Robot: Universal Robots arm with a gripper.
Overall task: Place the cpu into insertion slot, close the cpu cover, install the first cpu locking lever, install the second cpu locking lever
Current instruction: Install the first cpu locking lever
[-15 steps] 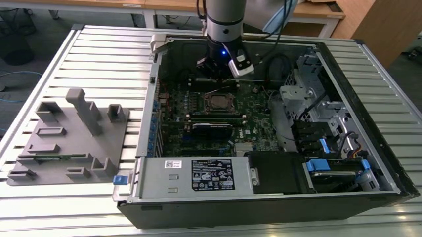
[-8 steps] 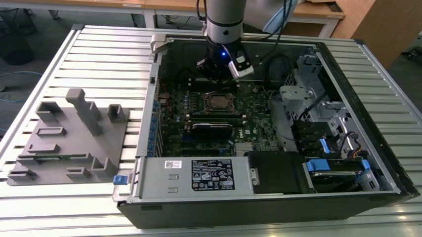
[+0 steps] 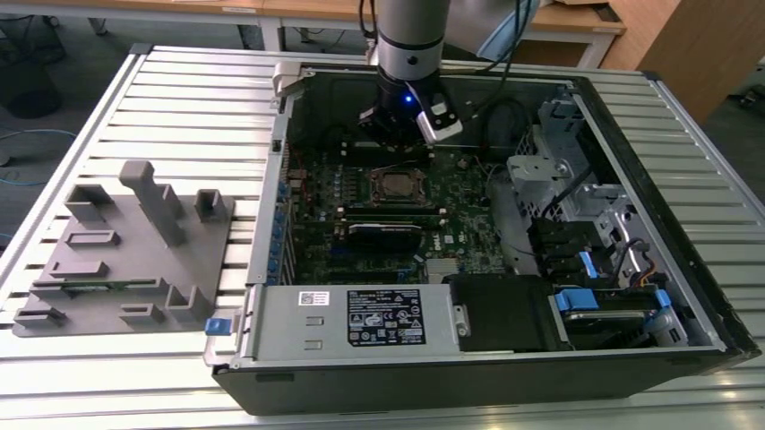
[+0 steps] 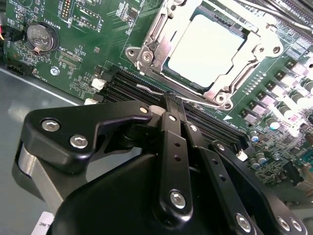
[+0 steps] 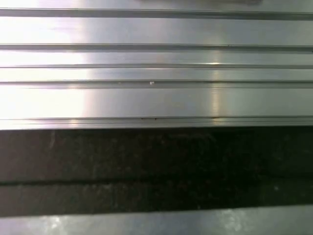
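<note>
Fingers (image 4: 171,132) of the gripper (image 4: 169,97) are seen clenched together on nothing, just beside the cover (image 4: 146,56), which is laid over the cpu (image 4: 205,49).

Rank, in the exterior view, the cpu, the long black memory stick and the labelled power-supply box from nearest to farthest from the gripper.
1. The cpu, seated in its socket on the board, right beside the gripper.
2. The memory stick, lying just past the cpu, on the side away from the gripper.
3. The power-supply box, at the case edge closest to the camera, far past both.
</note>
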